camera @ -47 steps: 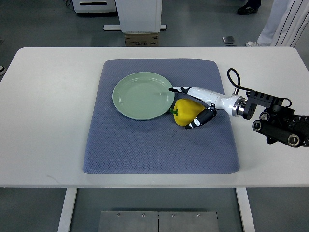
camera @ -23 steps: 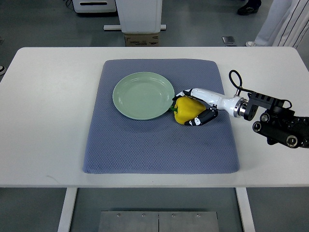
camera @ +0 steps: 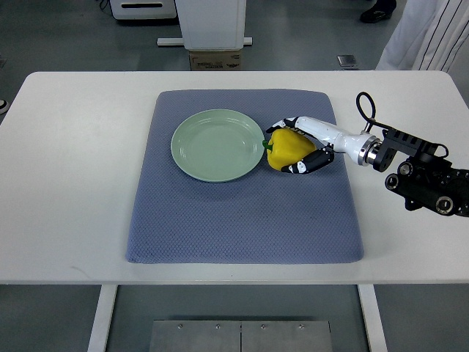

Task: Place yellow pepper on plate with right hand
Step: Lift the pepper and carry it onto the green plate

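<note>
White table (camera: 73, 183) w/ a blue-grey mat (camera: 242, 220) laid flat at its centre, reaching nearly front to back edge

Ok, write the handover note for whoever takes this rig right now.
Right hand: fingers closed around the yellow pepper, just right of the green plate on the blue-grey mat.
Left hand: not in view.
Done: pepper grasped.
Left: whether it is off the mat cannot be told; carry it left over the plate, set it down, release.
</note>
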Robot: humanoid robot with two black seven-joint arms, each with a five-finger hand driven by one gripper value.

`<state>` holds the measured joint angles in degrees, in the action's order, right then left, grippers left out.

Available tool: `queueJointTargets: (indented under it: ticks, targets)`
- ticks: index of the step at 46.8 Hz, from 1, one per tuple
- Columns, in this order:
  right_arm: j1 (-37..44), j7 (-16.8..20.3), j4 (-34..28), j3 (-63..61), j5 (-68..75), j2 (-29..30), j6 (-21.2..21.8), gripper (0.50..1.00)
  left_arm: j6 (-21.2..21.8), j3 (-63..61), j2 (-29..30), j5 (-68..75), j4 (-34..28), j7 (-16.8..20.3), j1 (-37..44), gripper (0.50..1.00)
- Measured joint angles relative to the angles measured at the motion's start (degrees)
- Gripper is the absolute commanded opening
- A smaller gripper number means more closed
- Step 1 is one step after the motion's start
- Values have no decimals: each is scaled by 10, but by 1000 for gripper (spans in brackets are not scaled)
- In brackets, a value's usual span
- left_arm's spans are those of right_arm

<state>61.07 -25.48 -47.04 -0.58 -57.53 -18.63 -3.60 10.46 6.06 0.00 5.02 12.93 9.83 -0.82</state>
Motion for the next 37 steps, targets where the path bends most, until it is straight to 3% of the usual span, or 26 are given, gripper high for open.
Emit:
queueJointTargets:
  ticks: [10,37]
  targets:
    - [22,17,7,-15,11,11,-1,500,0,0,0,0,0,0,0,1000]
    - [76,61,89,-10,42,161,1,500,0,0,0,0,0,0,0,1000]
